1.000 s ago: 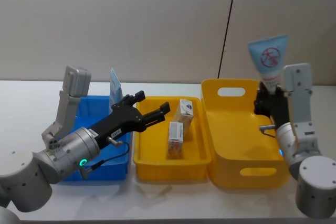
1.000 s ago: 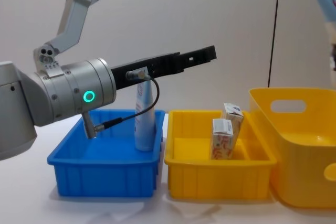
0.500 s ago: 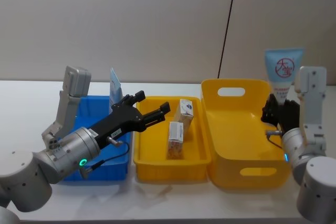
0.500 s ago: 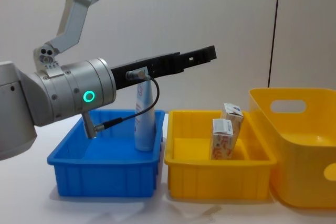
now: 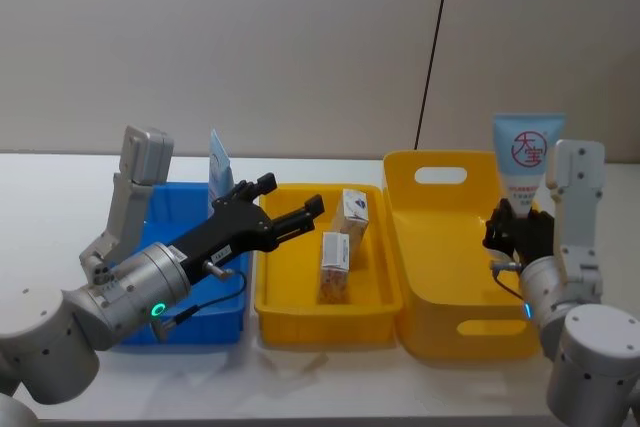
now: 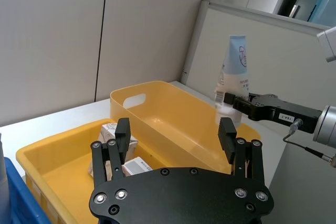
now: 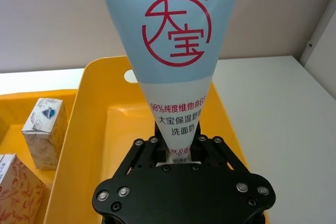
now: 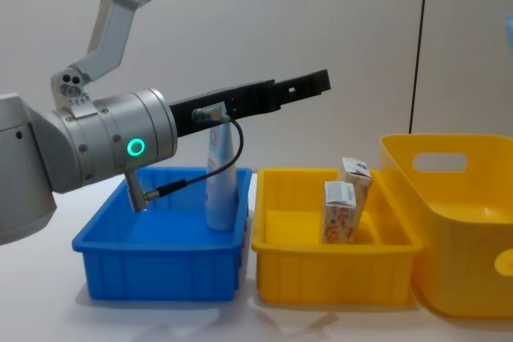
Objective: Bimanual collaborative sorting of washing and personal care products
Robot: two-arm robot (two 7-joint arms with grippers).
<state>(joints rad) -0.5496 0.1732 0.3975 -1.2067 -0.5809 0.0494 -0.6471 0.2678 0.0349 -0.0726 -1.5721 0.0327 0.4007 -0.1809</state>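
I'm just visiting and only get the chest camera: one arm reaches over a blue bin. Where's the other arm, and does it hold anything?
Observer: The right gripper hangs over the right side of the deep yellow bin, shut on a pale blue squeeze tube.
Operator: Any marking on the tube?
Observer: A red round logo on its wide flat end, which points up; the narrow end is gripped.
Operator: Is the arm I see holding something?
Observer: No, the left gripper is open, with nothing between its fingers.

Tube (image 8: 215, 198) in left bin (image 8: 160, 278), 2 cartons (image 8: 338, 214) in middle bin (image 8: 337, 282)
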